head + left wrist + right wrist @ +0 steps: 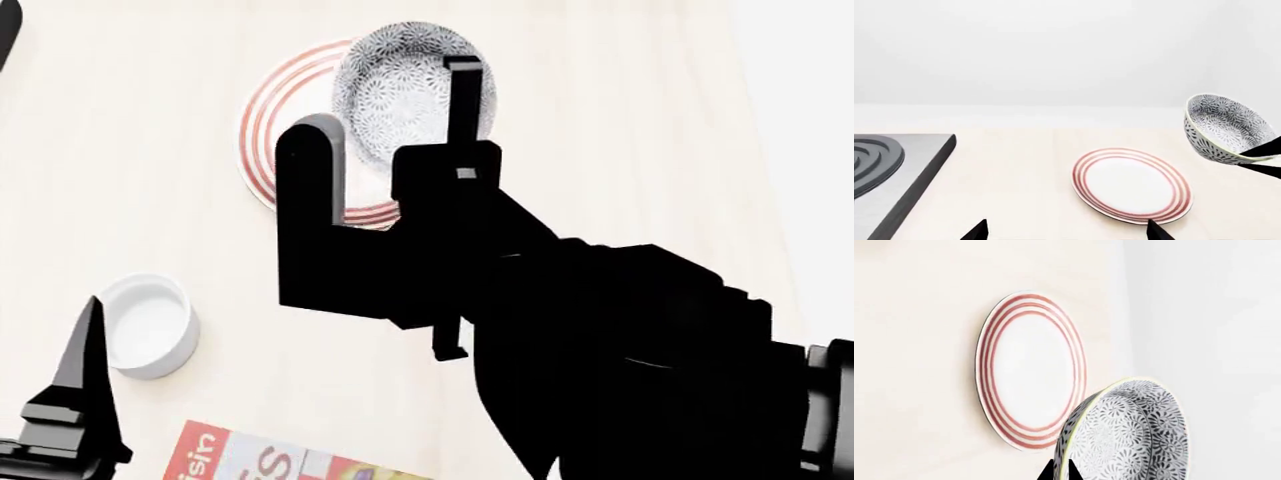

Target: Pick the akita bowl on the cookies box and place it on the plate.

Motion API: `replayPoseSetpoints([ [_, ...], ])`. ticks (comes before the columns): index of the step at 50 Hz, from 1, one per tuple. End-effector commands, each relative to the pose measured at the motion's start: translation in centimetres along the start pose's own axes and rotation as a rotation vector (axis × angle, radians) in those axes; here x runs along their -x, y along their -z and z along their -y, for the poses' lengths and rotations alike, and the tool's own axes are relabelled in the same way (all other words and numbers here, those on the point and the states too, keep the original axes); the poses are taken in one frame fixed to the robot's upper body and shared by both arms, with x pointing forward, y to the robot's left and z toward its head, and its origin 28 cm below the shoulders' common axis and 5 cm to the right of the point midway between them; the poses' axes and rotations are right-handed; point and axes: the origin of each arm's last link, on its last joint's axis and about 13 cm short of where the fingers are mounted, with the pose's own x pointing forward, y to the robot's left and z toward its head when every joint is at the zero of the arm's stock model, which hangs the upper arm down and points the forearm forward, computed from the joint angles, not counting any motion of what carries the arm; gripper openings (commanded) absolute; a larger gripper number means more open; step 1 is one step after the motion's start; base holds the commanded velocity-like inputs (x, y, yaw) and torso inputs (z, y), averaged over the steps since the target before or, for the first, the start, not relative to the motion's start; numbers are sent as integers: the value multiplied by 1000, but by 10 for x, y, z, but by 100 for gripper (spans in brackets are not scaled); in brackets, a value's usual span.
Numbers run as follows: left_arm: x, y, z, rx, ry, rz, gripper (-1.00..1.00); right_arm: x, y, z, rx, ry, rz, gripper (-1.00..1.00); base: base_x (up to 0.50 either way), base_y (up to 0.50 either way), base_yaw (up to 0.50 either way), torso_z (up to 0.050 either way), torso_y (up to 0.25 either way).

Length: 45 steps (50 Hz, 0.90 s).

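The right hand (454,110) grips the bowl (407,80) by its rim: in the right wrist view two dark fingertips (1061,471) pinch the bowl's (1131,435) near edge, one on each side of the wall. From the left wrist view the bowl (1227,127) hangs in the air, tilted with its opening turned partly sideways, a dark finger (1264,147) at its lower rim. It is clear of the bench (1021,175), raised above and just beside the plate (1131,184), toward the plate's right edge. In the head view the bowl overlaps the plate's (274,120) far right part.

The plate lies flat on the bench (134,150), bare inside its red rings.

The left hand (1064,231) holds nothing; its two fingertips stand well apart at the near edge of its own view, short of the plate. In the head view it (74,400) shows at the near left.

A white cup (147,325) stands on the bench near the left hand. The box (254,458) lies at the near edge, partly cut off. A stove corner (894,170) lies to the plate's left.
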Motion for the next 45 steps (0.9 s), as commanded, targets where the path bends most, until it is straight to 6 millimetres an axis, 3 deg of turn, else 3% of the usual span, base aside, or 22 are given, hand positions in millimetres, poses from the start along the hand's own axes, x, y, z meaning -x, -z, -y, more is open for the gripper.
replayPoseSetpoints([
  [1,-1,1,0,1,13,5,100,-22,-5,15,5,64,47,-100,0,0,0,0,0],
  [17,-1,7,3,15,26,-41,100,-51,-1,18,-38,74,91,-100,0,0,0,0,0],
  [30,-1,8,2,16,24,-45,100,-78,-7,34,-59,131,89,-100,0,0,0,0,0],
  [45,0,9,-1,22,18,-37,100,-104,-8,32,-78,155,89,-100,0,0,0,0,1],
])
